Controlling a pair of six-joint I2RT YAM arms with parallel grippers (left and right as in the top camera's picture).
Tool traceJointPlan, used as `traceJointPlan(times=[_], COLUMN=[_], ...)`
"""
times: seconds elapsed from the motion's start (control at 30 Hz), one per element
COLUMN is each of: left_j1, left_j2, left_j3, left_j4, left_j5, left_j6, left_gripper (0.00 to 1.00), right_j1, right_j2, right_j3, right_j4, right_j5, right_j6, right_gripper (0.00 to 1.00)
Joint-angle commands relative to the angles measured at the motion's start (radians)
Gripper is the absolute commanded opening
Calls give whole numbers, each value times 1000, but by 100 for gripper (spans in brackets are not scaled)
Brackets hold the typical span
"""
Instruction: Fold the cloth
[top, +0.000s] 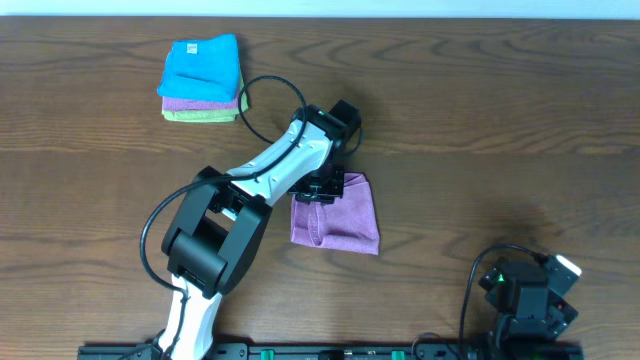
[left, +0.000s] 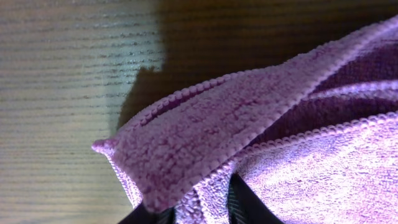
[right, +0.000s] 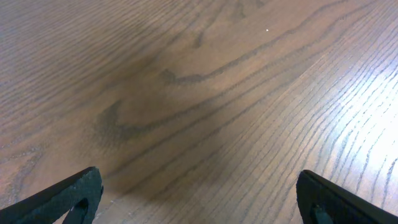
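A purple cloth (top: 338, 218) lies folded on the wooden table near the middle. My left gripper (top: 322, 188) is at its upper left edge, closing on a fold of the cloth. In the left wrist view the purple cloth (left: 261, 130) fills the lower right of the frame, with a lifted corner at the left, and the left gripper (left: 205, 208) is closing on a strip of it with its dark fingers. My right gripper (right: 199, 196) is open and empty over bare wood, parked at the front right of the table (top: 530, 300).
A stack of folded cloths, blue (top: 202, 65) on top of purple and green, sits at the back left. The left arm's cable (top: 262, 95) loops above the table between the stack and the arm.
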Motion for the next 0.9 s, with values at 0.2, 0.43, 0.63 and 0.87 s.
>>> traceJointPlan(times=[0.2,0.43,0.63,0.87], left_j1=[2,2,2,3], left_j2=[7,2,-31,-73], left_j3=[-6,-2,-2,-1], left_j4=[0,-4,-3,5], left_j5=[-18,2,2,-34], left_j6=[3,8,34,71], left_gripper=[6,6,6,6], right_j1=[-9,-9,-9,-9], right_j2=[-9,-9,-9,-9], right_j3=[-10,-10,-10,-10], right_j4=[-1,-1,-1,-1], right_j5=[14,14,14,14], right_j6=[-7,-7,-7,-7], right_gripper=[99,99,99,99])
